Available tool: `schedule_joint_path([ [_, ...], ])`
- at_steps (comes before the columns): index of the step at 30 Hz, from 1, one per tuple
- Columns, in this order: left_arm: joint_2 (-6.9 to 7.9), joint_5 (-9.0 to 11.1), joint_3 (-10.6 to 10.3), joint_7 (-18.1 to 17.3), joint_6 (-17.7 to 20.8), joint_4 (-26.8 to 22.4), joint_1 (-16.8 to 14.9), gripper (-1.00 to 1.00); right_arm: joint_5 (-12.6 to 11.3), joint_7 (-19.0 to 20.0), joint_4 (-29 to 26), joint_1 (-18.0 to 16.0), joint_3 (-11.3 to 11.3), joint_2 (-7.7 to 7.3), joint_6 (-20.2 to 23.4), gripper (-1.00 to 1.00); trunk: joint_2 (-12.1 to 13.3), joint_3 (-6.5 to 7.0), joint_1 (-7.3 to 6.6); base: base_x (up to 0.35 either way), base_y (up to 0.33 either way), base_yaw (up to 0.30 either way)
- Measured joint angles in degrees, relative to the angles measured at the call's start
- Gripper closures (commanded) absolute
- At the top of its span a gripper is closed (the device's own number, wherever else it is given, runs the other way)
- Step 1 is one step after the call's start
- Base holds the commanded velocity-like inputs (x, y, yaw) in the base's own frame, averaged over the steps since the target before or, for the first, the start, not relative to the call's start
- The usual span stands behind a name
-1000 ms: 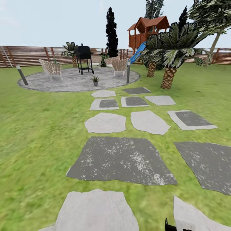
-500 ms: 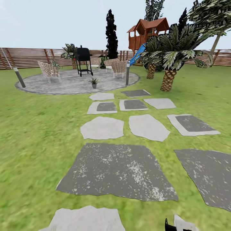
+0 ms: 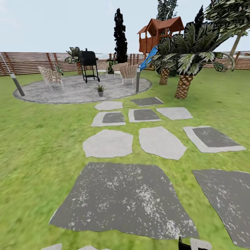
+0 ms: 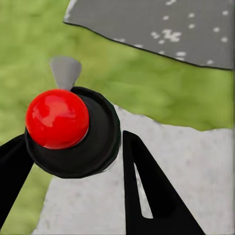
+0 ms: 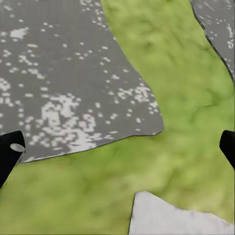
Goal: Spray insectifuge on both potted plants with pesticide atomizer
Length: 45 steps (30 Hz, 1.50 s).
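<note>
Both grippers hang over the garden's lawn (image 3: 38, 146). The left gripper (image 4: 73, 137) has its two black fingers (image 4: 152, 196) closed on the atomizer, with a red-domed black disc (image 4: 58, 118) showing between them and a pale stepping stone (image 4: 196, 161) beneath. The right gripper (image 5: 120, 142) is spread wide and holds nothing. A dark speckled stone (image 5: 58, 83) lies under and beyond it, and grass runs between its fingertips.

Ahead of the grippers, ten stepping stones show whole or nearly so. The nearest is a large dark slab (image 3: 125, 201). They lead away to a round grey paved patio (image 3: 69, 93).

One potted plant (image 3: 100, 89), a small green rosette in a grey pot, stands on the patio's near side, far ahead of both grippers. Around it are four wicker chairs (image 3: 51, 77), one black grill (image 3: 88, 62) and two short lamp posts (image 3: 138, 79). Farther off to the right are two palms (image 3: 184, 59), with one red-roofed playhouse (image 3: 159, 33) behind them. A brown slatted fence (image 3: 31, 60) closes the view.
</note>
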Motion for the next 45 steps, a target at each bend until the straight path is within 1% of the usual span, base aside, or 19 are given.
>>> schedule_joint_path([
  [45, 0.14, 0.0, 0.01, 0.0, 0.0, 0.0, 0.0, 1.0, 0.0, 0.0, 0.0, 0.0, 0.0, 0.0, 0.0, -1.0, 0.0, 0.0, 0.0, 0.34, 0.0, 0.0],
])
